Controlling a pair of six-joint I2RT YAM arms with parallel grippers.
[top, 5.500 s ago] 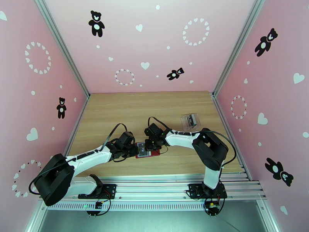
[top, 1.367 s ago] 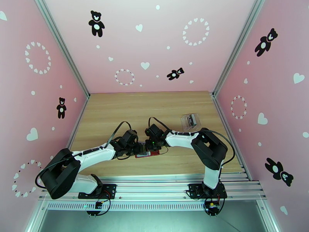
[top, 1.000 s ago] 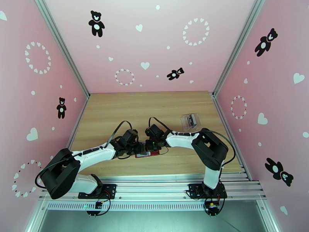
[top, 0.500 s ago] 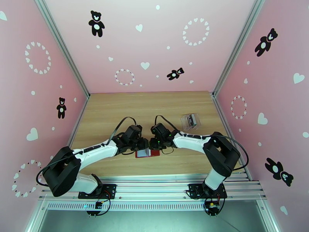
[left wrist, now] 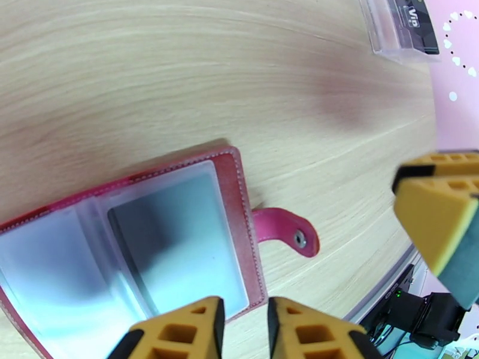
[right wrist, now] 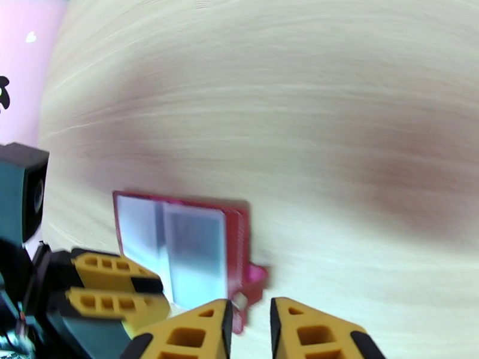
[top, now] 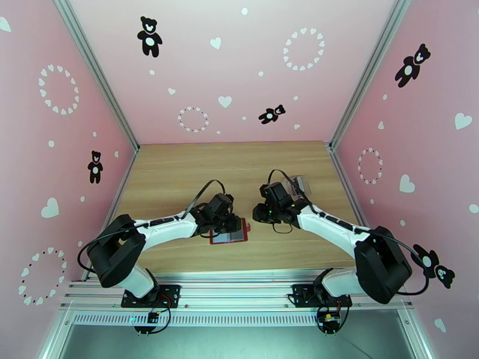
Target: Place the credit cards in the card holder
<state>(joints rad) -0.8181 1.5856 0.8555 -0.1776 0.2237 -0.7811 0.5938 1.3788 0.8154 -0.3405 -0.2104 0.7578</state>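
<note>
Over one corner of the card holder (top: 229, 236), on its tab side, the left gripper (left wrist: 242, 309) hovers with its fingers a narrow slit apart and nothing between them. I judge it is placed there to steady the case or press a sleeve flat while cards go in.

The holder lies spread open on the wooden table (top: 179, 169) with its pale clear sleeves facing up, so the pockets face the fingers instead of being folded away. One dark credit card (left wrist: 170, 234) sits in the sleeve next to the holder's stitched edge and looks pushed nearly all the way in. The snap tab (left wrist: 286, 231) sticks out flat from that same edge, so nothing closes over the pockets.

The right gripper (right wrist: 248, 309) hangs near the holder, off the tab end. Its fingers are also parted by a small gap and empty, which suits a hand free to fetch the next card.

Well beyond the holder on the tab side, the clear box (left wrist: 383, 25) holds at least one more dark card (left wrist: 419, 22), marked VIP. The task looks partly done, with one card stowed and more to bring over from the box.
</note>
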